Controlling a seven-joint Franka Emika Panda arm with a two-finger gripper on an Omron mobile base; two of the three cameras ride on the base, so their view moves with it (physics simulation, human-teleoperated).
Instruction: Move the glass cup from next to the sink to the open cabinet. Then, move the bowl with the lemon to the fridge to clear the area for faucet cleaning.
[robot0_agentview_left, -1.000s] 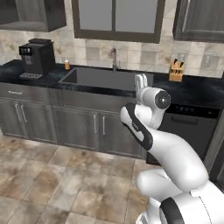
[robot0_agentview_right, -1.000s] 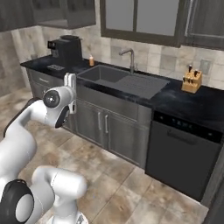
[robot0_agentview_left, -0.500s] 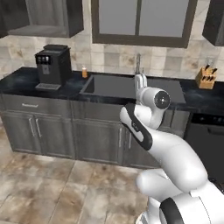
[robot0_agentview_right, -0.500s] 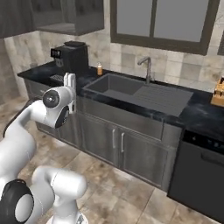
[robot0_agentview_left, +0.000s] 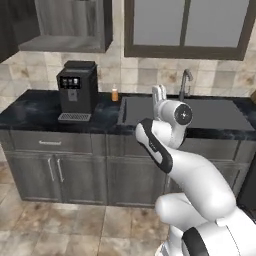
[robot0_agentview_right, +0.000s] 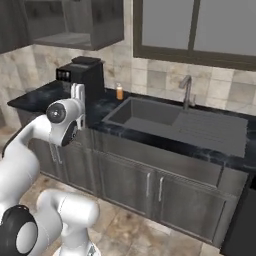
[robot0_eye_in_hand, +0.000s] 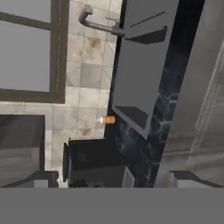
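Note:
The dark sink (robot0_agentview_left: 186, 112) is sunk into the black counter, with its ridged drainboard (robot0_agentview_right: 210, 126) to the right. The grey faucet (robot0_agentview_left: 184, 83) stands behind it against the tiled wall. My gripper (robot0_agentview_left: 159, 93) points forward in front of the sink's left end, open with nothing between its fingers. In the hand view, rolled sideways, the gripper (robot0_eye_in_hand: 114, 179) faces the sink (robot0_eye_in_hand: 144, 65) and faucet (robot0_eye_in_hand: 94, 22). The open cabinet (robot0_agentview_right: 75, 22) hangs at the upper left above the counter. The glass cup, bowl, lemon and fridge are out of view.
A black coffee machine (robot0_agentview_left: 77, 90) stands on the counter left of the sink. A small orange bottle (robot0_agentview_left: 115, 94) sits between them by the wall. A window (robot0_agentview_left: 187, 25) is above the sink. Grey base cabinets (robot0_agentview_left: 55, 170) line the tiled floor.
The whole scene has slid to the right in both base views, so the camera has moved left. The coffee machine and upper cabinet came further into view. The arm keeps its pose.

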